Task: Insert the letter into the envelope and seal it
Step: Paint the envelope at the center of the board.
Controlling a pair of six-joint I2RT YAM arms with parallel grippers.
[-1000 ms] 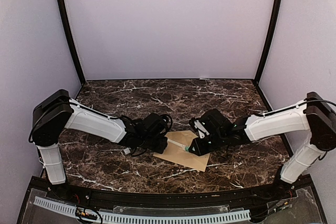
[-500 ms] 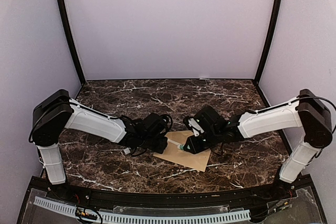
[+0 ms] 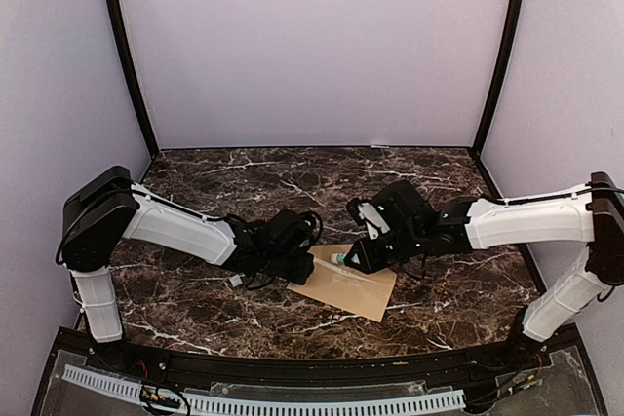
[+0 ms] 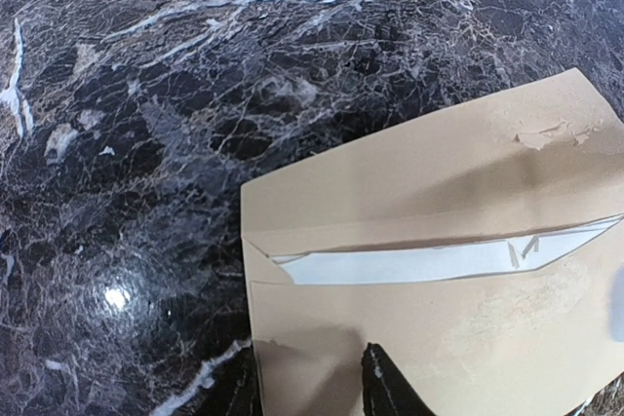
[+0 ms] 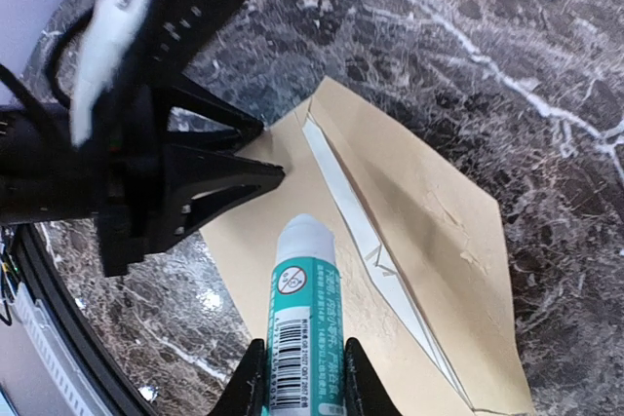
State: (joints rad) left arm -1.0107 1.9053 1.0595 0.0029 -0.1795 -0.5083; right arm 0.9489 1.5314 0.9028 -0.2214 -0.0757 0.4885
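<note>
The envelope lay flat on the marble surface. The letter was tucked inside, with only a white sliver showing at the flap. The left pincer stood open, its tips pressing the envelope's edge, likely to steady it. The right pincer gripped a glue stick above the envelope, seemingly meant for the flap. Its green label bore a barcode, but the print was unreadable.

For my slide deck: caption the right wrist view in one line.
Right gripper holds a glue stick over the envelope, letter edge showing at its mouth, left gripper at one corner.
</note>
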